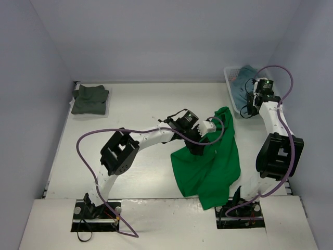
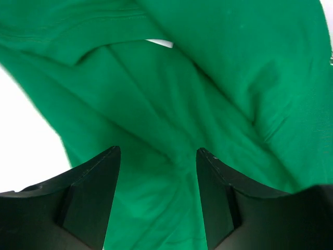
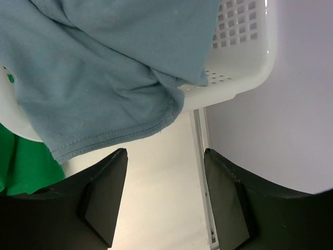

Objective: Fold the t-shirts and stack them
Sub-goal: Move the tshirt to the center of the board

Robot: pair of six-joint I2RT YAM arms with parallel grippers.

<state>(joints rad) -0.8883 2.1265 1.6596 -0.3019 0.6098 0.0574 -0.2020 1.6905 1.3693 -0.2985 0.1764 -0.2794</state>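
A bright green t-shirt (image 1: pixel 208 164) lies crumpled and spread right of the table's middle. My left gripper (image 1: pixel 200 141) hangs low over its upper part. In the left wrist view the green t-shirt (image 2: pixel 171 94) fills the frame, and the left gripper (image 2: pixel 158 151) stands open with folds of cloth running between the fingers. A teal-blue t-shirt (image 1: pixel 243 82) spills over the rim of the white mesh basket (image 1: pixel 229 78). Just below that hanging teal-blue t-shirt (image 3: pixel 104 78), my right gripper (image 3: pixel 165 151) is open with only bare table between its fingers. A folded dark grey-green t-shirt (image 1: pixel 90 99) rests at the far left.
The basket (image 3: pixel 244 57) sits in the far right corner against the wall. Walls close the table on three sides. A pale flat layer (image 1: pixel 91 112) shows under the dark folded shirt. A corner of the green shirt (image 3: pixel 21 166) shows left of the right gripper.
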